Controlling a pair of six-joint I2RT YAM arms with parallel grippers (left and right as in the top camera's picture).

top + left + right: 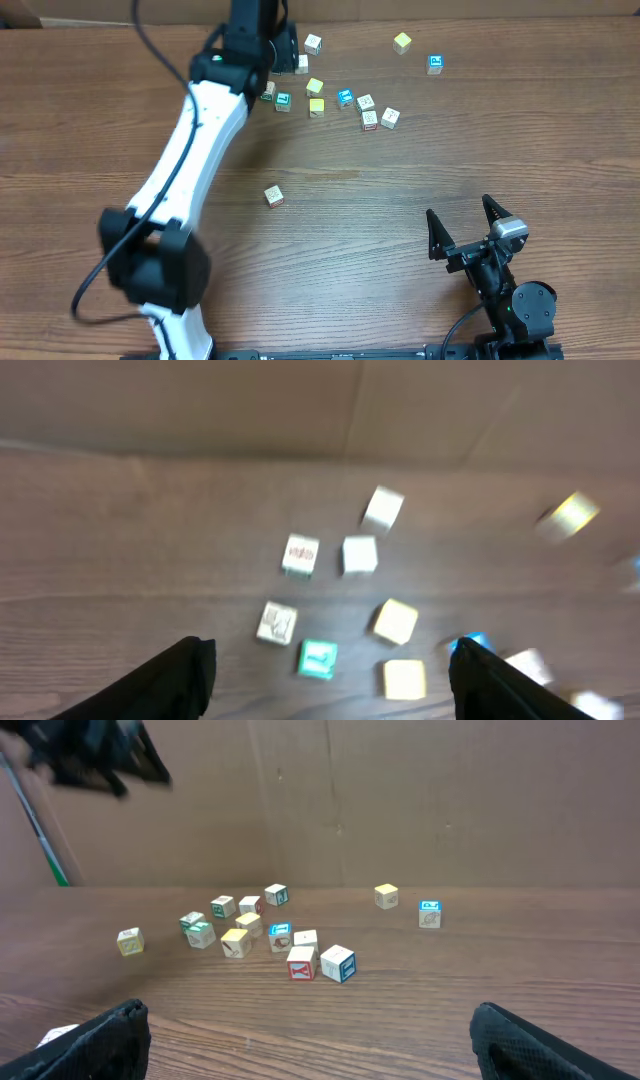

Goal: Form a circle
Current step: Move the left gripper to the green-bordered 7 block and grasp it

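So the circle (pixel 280 622) is barely a circle right now, more like four little whitish cubes bunched in a tight ring at the far side of the tabletop (pixel 400 250), left of middle, with the green-faced cube (pixel 318 658) on its near edge. Our left tool (pixel 332 665) hangs right above that bunch with its fingers spread wide and nothing between them, so no cube is being pinched. The wrist view is pretty blurry, but the tool is well above the cubes. Our right tool (pixel 460 212) sits down at the near right corner, fingers spread as well, well apart from everything. We'd say we're at the step of lining up on one cube of the ring, either to grab it or to nudge it into a rounder shape, and the job looks early on. The yellow cubes (pixel 395 620) lie just beside the ring on its right, a blue cube (pixel 345 97) and more white ones trail off past them, and a lone cube (pixel 273 195) sits by itself nearer to us. Next move, as we see it: come straight down over a single cube and close on just that one. The neighbours sit so close that a sloppy descent could knock the ring apart.
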